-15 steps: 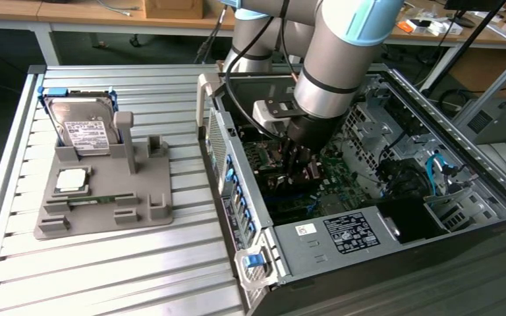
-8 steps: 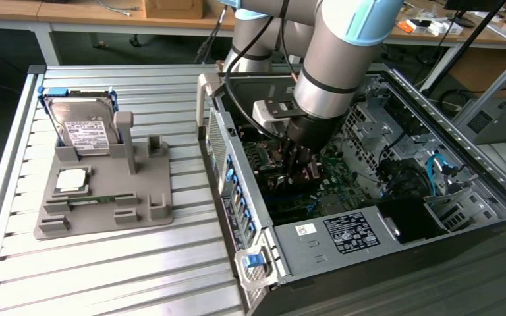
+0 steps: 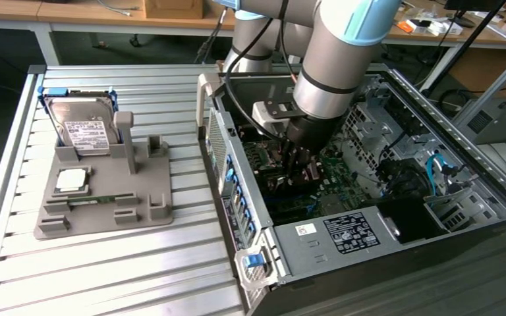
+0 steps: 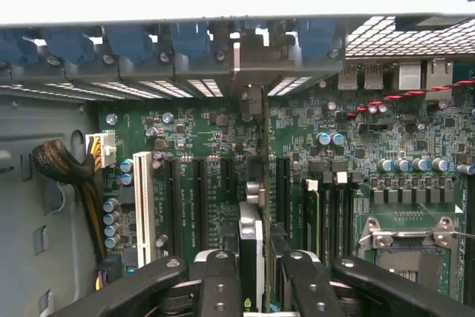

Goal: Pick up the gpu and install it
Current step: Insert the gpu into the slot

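Note:
My gripper (image 4: 256,276) is inside the open computer case (image 3: 358,230), low over the green motherboard (image 4: 415,146). It is shut on the gpu (image 4: 251,235), which I see edge-on as a thin upright card between the two black fingers (image 4: 220,280). The card runs along the dark expansion slots (image 4: 200,183). Its silver end bracket (image 4: 252,61) reaches the case's rear wall, among the blue slot latches. In the exterior view the gripper (image 3: 302,161) hangs over the board, with the dark gpu (image 3: 295,179) under it; whether the card sits in a slot is hidden.
An empty CPU socket (image 4: 404,246) lies beside the slots, and a braided cable bundle (image 4: 63,165) runs at the case side. Outside the case, a grey holder tray (image 3: 103,197) carries a hard drive (image 3: 82,128) and a square CPU chip (image 3: 71,180) on the slatted table.

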